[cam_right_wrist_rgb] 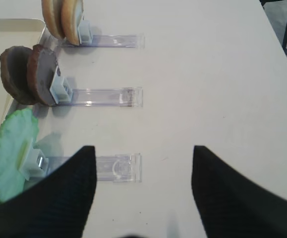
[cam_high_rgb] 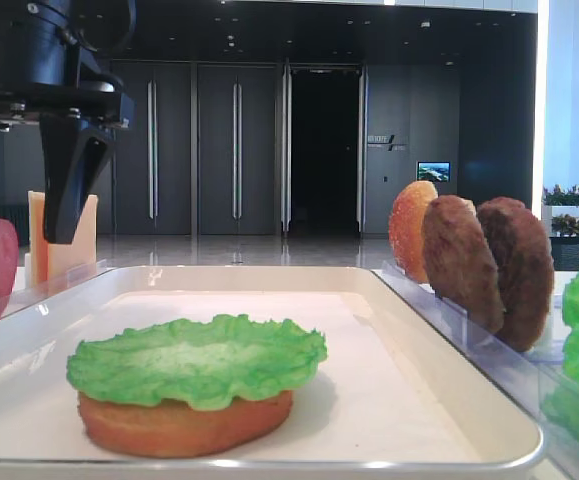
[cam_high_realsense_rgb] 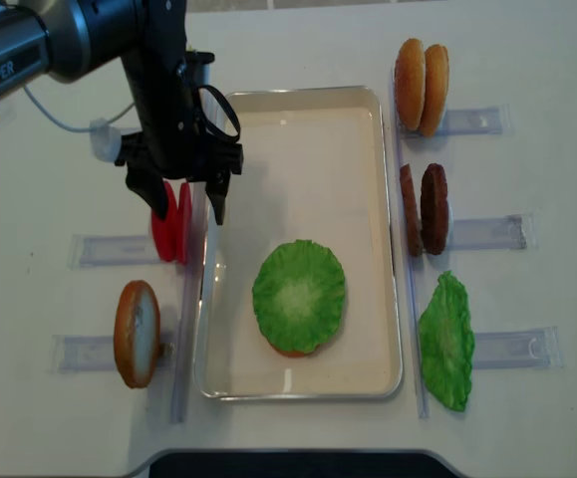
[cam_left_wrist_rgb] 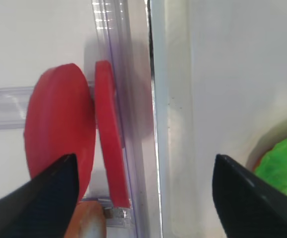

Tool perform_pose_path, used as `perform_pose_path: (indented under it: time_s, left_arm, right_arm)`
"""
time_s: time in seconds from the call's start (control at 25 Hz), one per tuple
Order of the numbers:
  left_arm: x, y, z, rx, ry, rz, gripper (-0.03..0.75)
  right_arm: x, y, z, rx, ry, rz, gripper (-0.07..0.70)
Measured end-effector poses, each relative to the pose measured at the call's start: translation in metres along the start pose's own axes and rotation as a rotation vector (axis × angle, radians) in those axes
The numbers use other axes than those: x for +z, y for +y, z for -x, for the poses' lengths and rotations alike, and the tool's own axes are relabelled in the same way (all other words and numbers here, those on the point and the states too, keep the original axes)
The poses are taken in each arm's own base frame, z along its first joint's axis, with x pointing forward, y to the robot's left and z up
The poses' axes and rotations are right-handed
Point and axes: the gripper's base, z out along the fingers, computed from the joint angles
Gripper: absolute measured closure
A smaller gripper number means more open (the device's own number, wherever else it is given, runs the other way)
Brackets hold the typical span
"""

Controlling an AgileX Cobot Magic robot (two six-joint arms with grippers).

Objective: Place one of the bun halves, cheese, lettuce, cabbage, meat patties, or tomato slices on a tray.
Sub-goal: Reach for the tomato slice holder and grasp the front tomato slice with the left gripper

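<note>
lettuce [cam_high_realsense_rgb: 299, 294] lies flat on a bun half [cam_high_rgb: 184, 425] inside the cream tray [cam_high_realsense_rgb: 298, 119], toward its near end. left pincer [cam_high_realsense_rgb: 180, 199] hangs with jaws spread wide above the tomato slices [cam_high_realsense_rgb: 171, 223], two red discs standing on edge in a clear rack [cam_high_realsense_rgb: 109, 249] just beside the tray's left rim, holding nothing. right pincer [cam_right_wrist_rgb: 143, 183] is also open and empty, over bare tabletop [cam_right_wrist_rgb: 207, 74]. racks on the right carry two buns [cam_high_realsense_rgb: 421, 73], two meat patties [cam_high_realsense_rgb: 425, 209] and a second green leaf [cam_high_realsense_rgb: 445, 342] (each upright in its own slot). another bun [cam_high_realsense_rgb: 137, 333] stands left of the tray.
</note>
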Motion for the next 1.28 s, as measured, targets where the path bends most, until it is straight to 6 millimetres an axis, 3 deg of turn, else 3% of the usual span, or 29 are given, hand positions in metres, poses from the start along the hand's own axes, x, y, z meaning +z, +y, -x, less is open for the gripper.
perform_pose_path:
  time_s: [0.44, 0.72, 1.04, 1.28]
  left_arm:
    - [0.005, -0.0004, 0.0015, 0.002, 0.01, 0.009, 0.079]
    - [0.0056, 0.0009, 0.0023, 0.009, 0.005, 0.026, 0.193]
    - [0.0056, 0.0009, 0.0023, 0.009, 0.005, 0.026, 0.222]
    - [0.0056, 0.0009, 0.0023, 0.009, 0.005, 0.026, 0.318]
  right_arm:
    - [0.0, 0.0, 0.0, 0.0, 0.0, 0.0, 0.2]
    - [0.0, 0.0, 0.0, 0.0, 0.0, 0.0, 0.2]
    - [0.0, 0.0, 0.0, 0.0, 0.0, 0.0, 0.2]
    - [0.0, 0.0, 0.0, 0.0, 0.0, 0.0, 0.2]
